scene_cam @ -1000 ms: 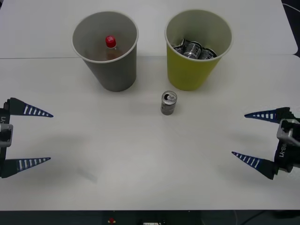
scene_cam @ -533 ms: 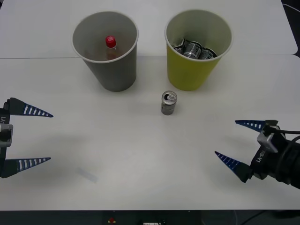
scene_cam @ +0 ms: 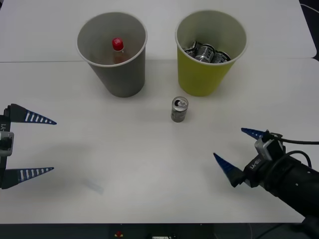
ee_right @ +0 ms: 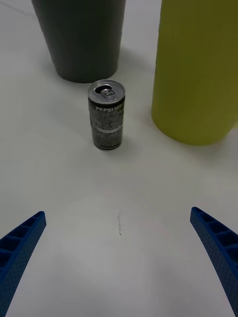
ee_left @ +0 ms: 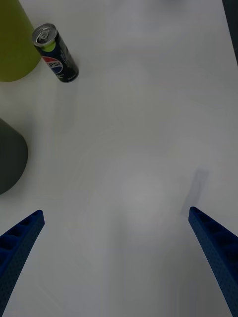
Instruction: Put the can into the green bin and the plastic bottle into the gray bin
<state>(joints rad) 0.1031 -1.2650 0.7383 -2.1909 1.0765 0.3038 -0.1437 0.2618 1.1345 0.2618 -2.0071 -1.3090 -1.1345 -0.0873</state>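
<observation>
One small silver-gray metal can (scene_cam: 179, 109) stands upright mid-counter (scene_cam: 124, 164), just before yellow-green paper bin (scene_cam: 209, 55); right end effector (scene_cam: 233, 152) apart nr right edge, left end effector (scene_cam: 37, 145) apart at left edge.

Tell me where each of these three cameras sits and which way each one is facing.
Front view: above the arms, looking down at the table; left pincer and right pincer both show, open.
Right wrist view: on the right arm, facing the can between its open blue fingers.
Left wrist view: on the left arm, facing mostly bare table.
Shared: the can, gray bin and green bin.
</observation>
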